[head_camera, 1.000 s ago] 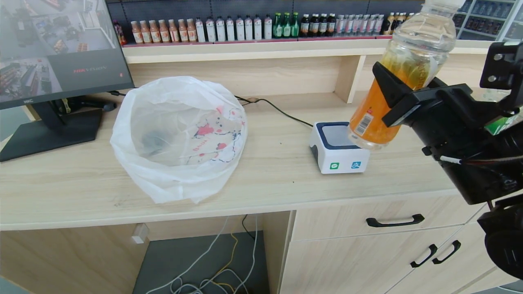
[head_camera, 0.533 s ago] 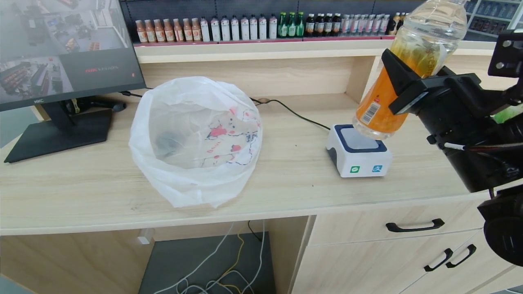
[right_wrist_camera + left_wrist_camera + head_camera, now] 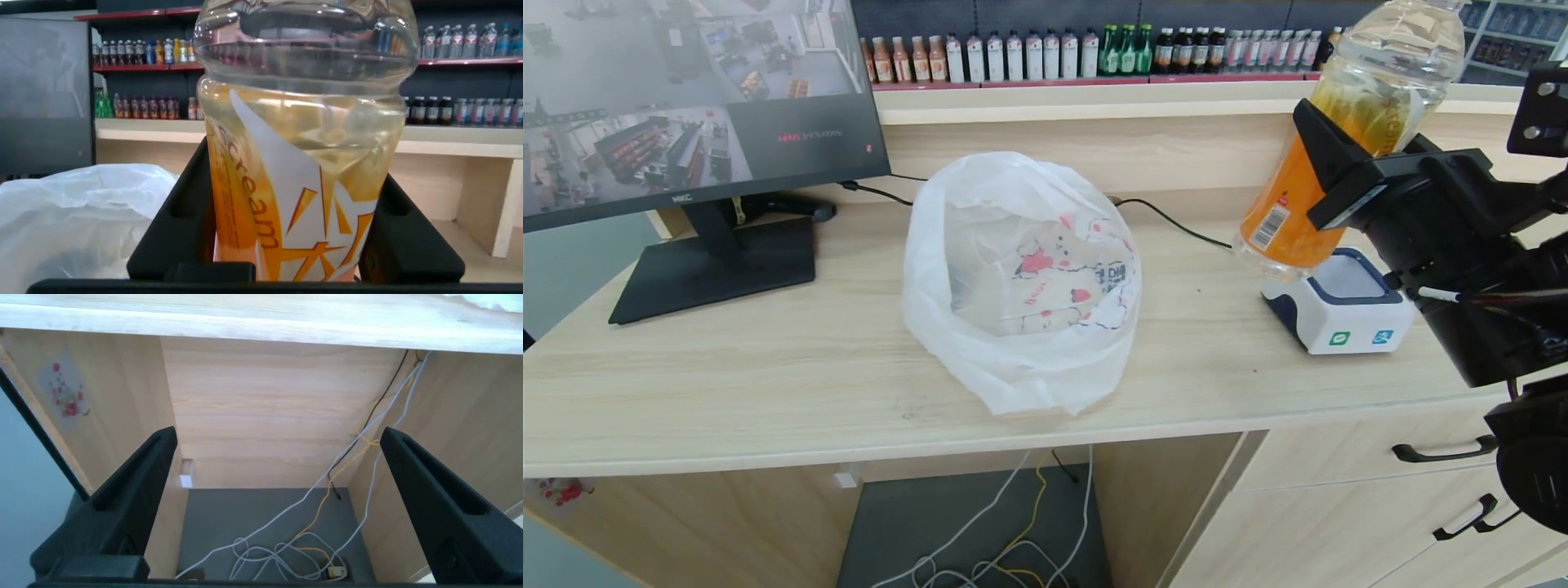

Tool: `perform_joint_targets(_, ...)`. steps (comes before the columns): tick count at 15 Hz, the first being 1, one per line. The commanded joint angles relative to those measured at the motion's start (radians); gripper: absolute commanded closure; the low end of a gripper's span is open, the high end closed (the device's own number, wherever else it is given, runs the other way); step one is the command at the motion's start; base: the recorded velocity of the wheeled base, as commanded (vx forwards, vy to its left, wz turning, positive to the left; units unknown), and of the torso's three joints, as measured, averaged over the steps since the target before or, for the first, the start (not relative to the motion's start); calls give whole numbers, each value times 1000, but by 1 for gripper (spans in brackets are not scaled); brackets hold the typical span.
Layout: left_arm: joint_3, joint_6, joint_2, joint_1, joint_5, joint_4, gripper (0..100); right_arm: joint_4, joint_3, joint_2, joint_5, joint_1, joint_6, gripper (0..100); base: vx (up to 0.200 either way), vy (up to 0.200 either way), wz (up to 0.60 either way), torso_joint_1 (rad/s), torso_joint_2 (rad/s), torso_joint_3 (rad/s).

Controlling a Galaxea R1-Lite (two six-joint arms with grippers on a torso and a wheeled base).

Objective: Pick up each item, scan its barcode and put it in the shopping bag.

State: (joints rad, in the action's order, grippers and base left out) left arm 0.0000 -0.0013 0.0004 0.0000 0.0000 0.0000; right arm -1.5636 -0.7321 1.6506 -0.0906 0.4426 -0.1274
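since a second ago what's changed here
The head camera moved, sliding the whole picture right. Relative to the scanner, the bottle in the right claw crossed from its right side to its left edge, nearer the shopping bag. Claw still shut on it; bag and scanner unmoved.

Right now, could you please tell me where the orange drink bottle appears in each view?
Head view: orange drink bottle, upper right, tilted, near the scanner.
Right wrist view: orange drink bottle, centre, close up.
Left wrist view: looks under the counter.
Shared landmark: shopping bag, also in the right wrist view.
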Motion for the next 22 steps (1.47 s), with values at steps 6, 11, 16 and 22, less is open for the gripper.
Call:
perform_joint_targets(6,0,7,0,-2,0,0,0,-3,3,14,5,25,2,100,0,33,0,0,1,0)
perform_joint_targets(11,0,6,0,-2,0,0,0,10,-43,44,-4,146,-11,100,0,0,0,0,0,0)
perform_joint_targets(16,0,6,0,0,0,0,0,80,-151,149,-8,214,-46,100,0,0,0,0,0,0)
perform_joint_targets(22,0,6,0,0,0,0,0,275,-352,232,-89,246,-24,100,0,0,0,0,0,0)
